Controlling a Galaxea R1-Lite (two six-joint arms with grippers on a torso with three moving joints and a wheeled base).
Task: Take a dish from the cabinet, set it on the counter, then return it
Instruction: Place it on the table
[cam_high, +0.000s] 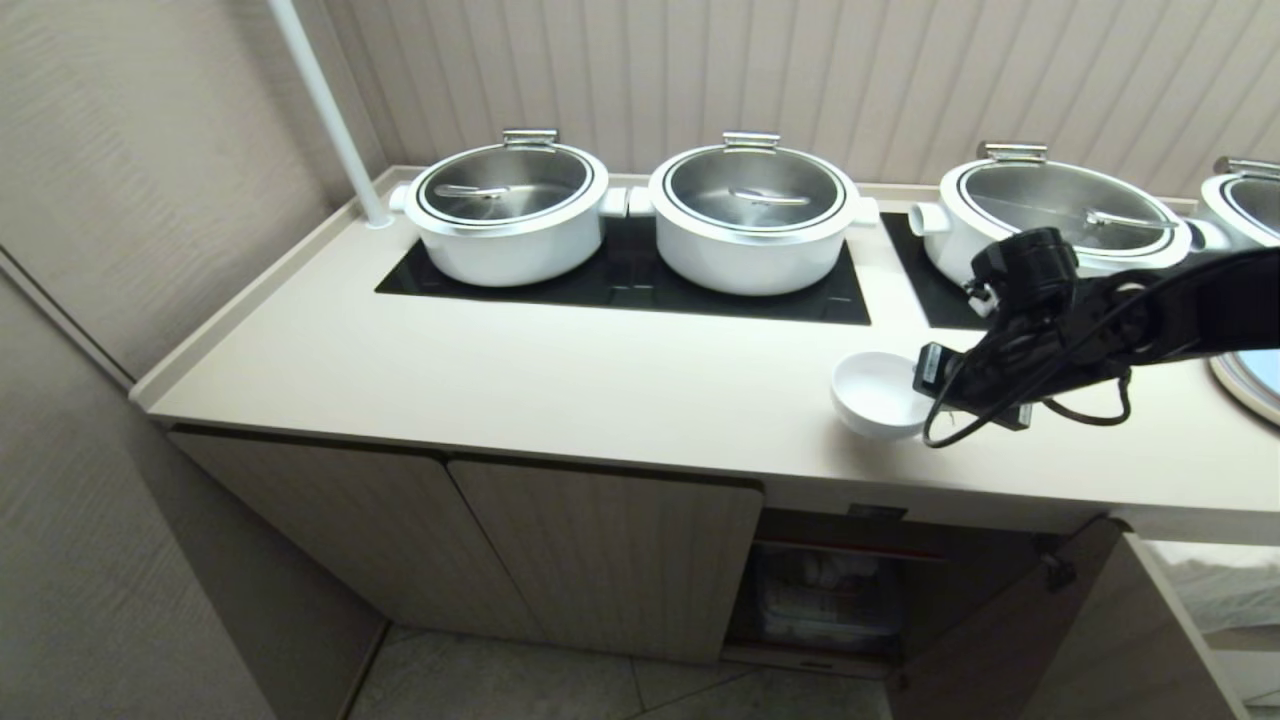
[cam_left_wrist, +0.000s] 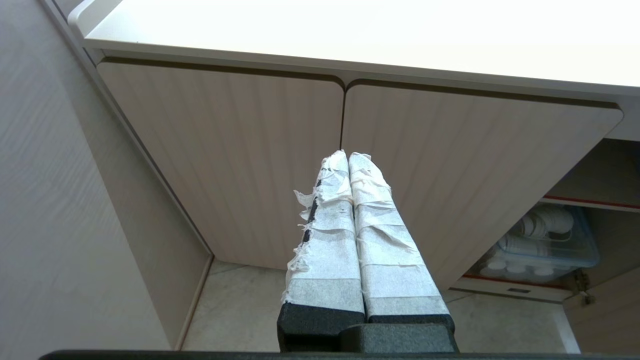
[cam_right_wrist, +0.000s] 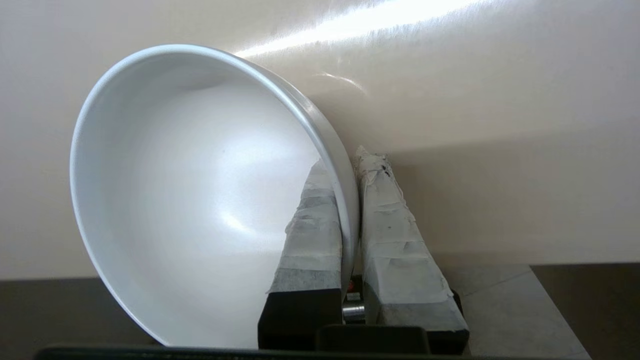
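Observation:
The dish (cam_high: 875, 395), a plain white glossy bowl, is over the cream counter (cam_high: 550, 370) near its front edge, in front of the gap between the two hob panels. My right gripper (cam_high: 925, 385) reaches in from the right and is shut on the bowl's rim. In the right wrist view one taped finger sits inside the dish (cam_right_wrist: 200, 200) and the other outside it, the right gripper (cam_right_wrist: 350, 165) pinching the wall. Whether the foot touches the counter I cannot tell. The cabinet (cam_high: 600, 550) below has its right compartment open. My left gripper (cam_left_wrist: 347, 155) hangs shut and empty before the closed doors.
Large white pots with steel lids (cam_high: 510, 215) (cam_high: 755, 220) (cam_high: 1060, 215) stand on black hob panels (cam_high: 640, 285) behind the dish. A clear bin of white cups (cam_left_wrist: 540, 240) sits in the open compartment. The open door (cam_high: 1000, 620) swings out at lower right. A white pole (cam_high: 330, 110) rises at back left.

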